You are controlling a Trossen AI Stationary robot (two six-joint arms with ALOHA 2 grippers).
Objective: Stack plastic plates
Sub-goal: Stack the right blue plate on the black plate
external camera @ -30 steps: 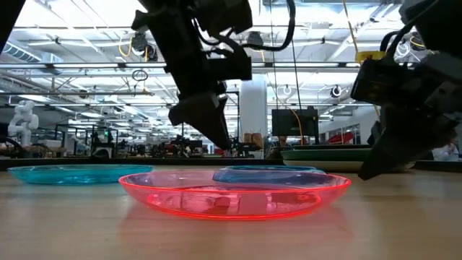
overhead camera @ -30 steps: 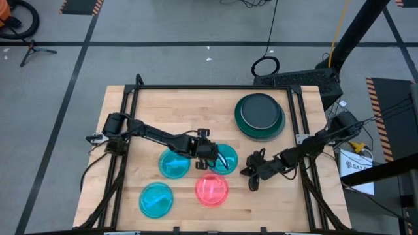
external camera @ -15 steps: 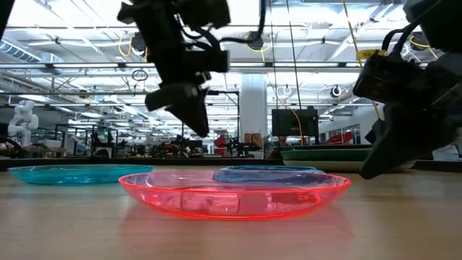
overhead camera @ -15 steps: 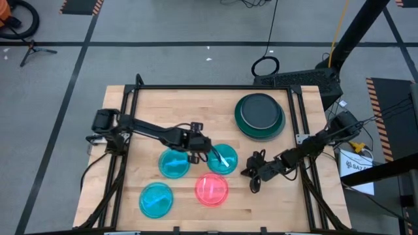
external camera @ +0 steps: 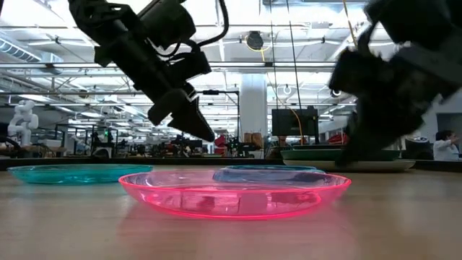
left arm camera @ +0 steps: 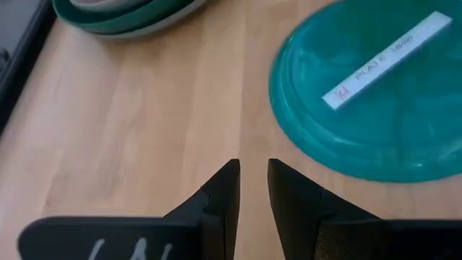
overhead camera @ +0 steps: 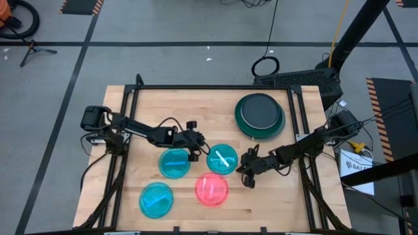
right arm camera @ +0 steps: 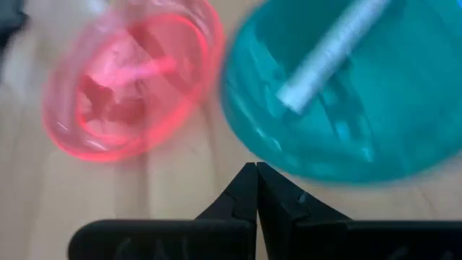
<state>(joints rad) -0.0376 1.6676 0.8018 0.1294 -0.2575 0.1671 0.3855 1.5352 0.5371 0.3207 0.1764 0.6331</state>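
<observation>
Plates (overhead camera: pixel 222 158) dot a pale wooden table (overhead camera: pixel 150 111) on grey flooring (overhead camera: pixel 163 59).

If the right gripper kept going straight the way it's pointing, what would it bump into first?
Probably the cyan plate with the white label: the shut right gripper points at its near rim, with the red-pink plate just to one side. Depth is hard to judge.

A white strip label (left arm camera: pixel 386 60) lying on a cyan plate (left arm camera: pixel 375 108) carries faint grey lettering that looks like "PLATE", followed by characters too small to make out, and a small red mark at one end. Nothing else is legible.
</observation>
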